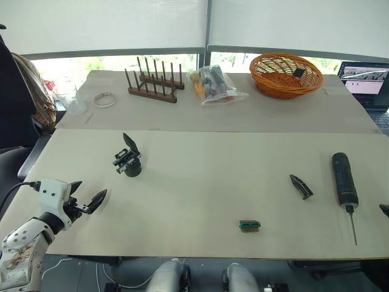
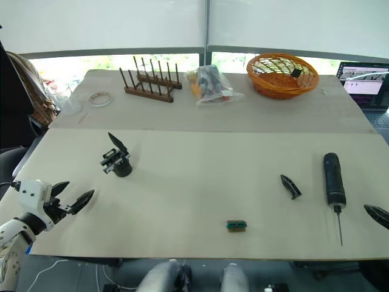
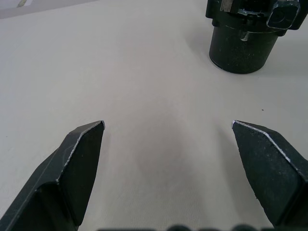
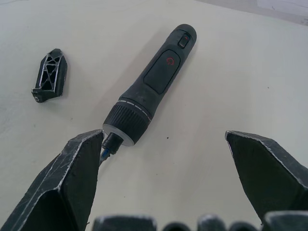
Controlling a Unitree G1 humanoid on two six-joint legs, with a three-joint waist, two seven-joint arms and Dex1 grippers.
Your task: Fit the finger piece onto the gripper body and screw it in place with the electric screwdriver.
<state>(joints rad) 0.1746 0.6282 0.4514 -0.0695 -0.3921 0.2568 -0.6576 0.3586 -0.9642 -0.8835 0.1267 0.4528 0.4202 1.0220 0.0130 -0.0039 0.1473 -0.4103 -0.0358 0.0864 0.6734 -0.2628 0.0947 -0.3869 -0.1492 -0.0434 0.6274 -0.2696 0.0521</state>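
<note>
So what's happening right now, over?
Both tools open, empty: left, right. Finger piece, screwdriver, body lie apart on table. Nothing in the way.

Windows: white roller blinds (image 1: 103,24) pulled most of the way down, a strip of bright greenery showing beneath them.
Light: daylight coming in low under the blinds, soft and even.
Near surface: pale beige board (image 1: 200,182) running wide across the view.
Far surface: a second pale top (image 1: 292,112) butted against it, a seam between the two.
Right edge: an open laptop (image 1: 364,82), screen lit.
Left edge: a dark chair (image 1: 15,91), something woven draped on it.
</note>
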